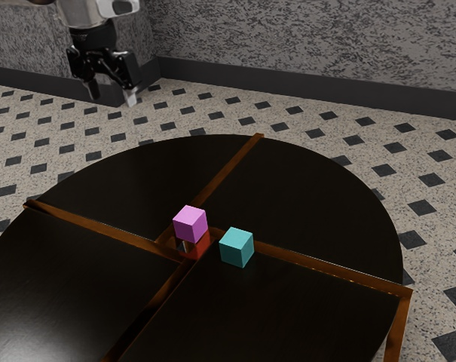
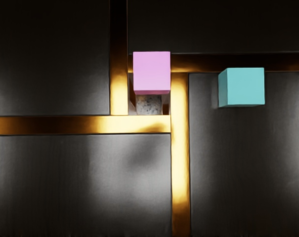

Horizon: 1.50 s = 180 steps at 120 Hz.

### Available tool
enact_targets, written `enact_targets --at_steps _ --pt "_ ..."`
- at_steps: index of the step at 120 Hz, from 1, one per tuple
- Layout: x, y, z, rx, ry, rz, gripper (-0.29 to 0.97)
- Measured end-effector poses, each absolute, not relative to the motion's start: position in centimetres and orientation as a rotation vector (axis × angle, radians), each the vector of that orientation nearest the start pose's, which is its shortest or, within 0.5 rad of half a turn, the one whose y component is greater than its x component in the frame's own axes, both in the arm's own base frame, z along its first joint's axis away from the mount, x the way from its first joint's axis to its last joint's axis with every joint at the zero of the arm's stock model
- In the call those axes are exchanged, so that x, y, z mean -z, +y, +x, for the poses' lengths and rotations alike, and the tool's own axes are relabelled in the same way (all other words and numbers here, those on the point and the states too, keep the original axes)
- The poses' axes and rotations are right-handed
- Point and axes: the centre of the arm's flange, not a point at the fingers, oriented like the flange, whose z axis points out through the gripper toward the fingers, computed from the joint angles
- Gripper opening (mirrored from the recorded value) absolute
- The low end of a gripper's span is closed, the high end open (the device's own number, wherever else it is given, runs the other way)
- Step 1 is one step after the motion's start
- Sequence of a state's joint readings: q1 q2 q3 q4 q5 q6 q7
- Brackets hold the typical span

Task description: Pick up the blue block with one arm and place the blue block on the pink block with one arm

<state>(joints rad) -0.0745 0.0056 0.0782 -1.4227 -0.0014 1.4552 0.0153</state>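
A blue-teal block [image 1: 237,246] rests on the dark round table [image 1: 303,204], just to the exterior view's right of the table's centre. A pink block [image 1: 190,223] stands beside it at the centre, where the copper strips cross. The two blocks sit close together but apart. In the wrist view the blue block [image 2: 241,87] and the pink block [image 2: 151,72] lie side by side, only the blue one on a dark panel. My gripper [image 1: 111,90] hangs high at the upper left, far above and behind both blocks, open with nothing between its fingers.
Raised copper strips [image 1: 228,170] split the table into four dark panels. A small gap [image 2: 149,104] at the centre, beside the pink block, shows the speckled floor beneath. A tiled floor [image 1: 408,158] and a grey wall surround the table.
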Motion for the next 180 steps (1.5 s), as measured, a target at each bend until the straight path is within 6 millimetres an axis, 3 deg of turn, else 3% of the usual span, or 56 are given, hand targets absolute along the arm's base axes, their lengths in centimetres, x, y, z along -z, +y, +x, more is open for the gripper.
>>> enact_targets --at_steps 28,32,41,49,60,71,90,100,106,125,137,148,158,180 --pt "-68.2 0.6 54.1 0.019 0.017 -3.144 0.68" --pt "-70.0 0.7 53.8 0.065 0.016 -3.143 0.68" --pt "-76.2 0.8 52.0 0.219 0.013 -3.135 0.68" --pt "-78.0 1.0 51.1 0.239 0.009 -3.135 0.68" --pt "-77.8 1.2 51.0 0.200 0.003 -3.138 0.68" --pt "-76.1 1.0 52.2 0.124 0.011 -3.142 0.68" --pt "-74.8 -3.5 53.0 0.075 0.145 -3.145 0.68" --pt "-74.6 -4.8 53.1 0.079 0.183 -3.142 0.68" --pt "-72.8 -5.3 53.4 0.043 0.197 -3.140 0.68" --pt "-60.3 -7.1 52.5 -0.137 0.245 -3.124 0.68" --pt "-54.7 -8.9 51.3 -0.173 0.295 -3.121 0.68" --pt "-51.9 -10.5 51.1 -0.155 0.338 -3.124 0.68" --pt "-49.8 -11.8 52.1 -0.123 0.373 -3.125 0.68" --pt "-49.0 -13.7 54.8 0.009 0.428 -3.124 0.68"
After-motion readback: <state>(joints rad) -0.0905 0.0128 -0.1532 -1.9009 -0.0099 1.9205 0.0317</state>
